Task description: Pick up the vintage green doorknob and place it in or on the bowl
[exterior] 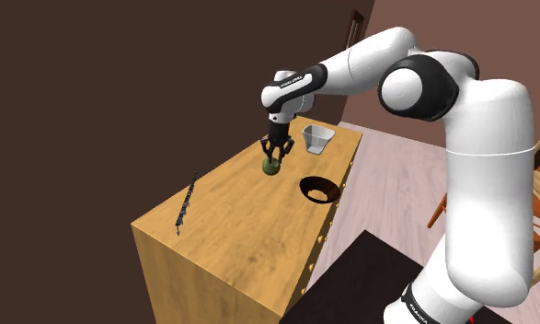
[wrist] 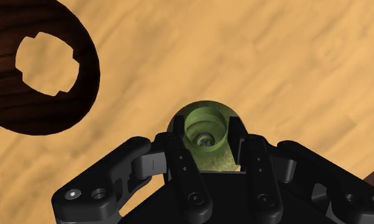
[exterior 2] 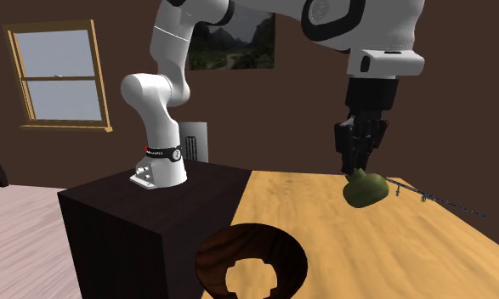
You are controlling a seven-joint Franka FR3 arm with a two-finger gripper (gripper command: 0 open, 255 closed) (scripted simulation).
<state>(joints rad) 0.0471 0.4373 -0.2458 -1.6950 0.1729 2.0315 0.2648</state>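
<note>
Wooden cabinet [exterior: 240, 225] — its top carries two loose items besides the bowl. Pale grey cup [exterior: 317, 138]: upright, at one end, near the room-side corner. Thin dark rod [exterior: 186, 204]: flat, near the opposite end's wall-side corner. Window [exterior 2: 62, 76] beyond.

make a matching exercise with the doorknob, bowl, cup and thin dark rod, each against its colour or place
Things
1. doorknob
2. bowl
3. cup
4. rod

Descriptions
A. dark brown, with a notched hole in its bottom
B. pale grey, near the far end of the table in the shoulder view
C. green, clasped in the gripper
D. lies flat near the table's left edge in the shoulder view

Pairs: 1-C, 2-A, 3-B, 4-D
</note>
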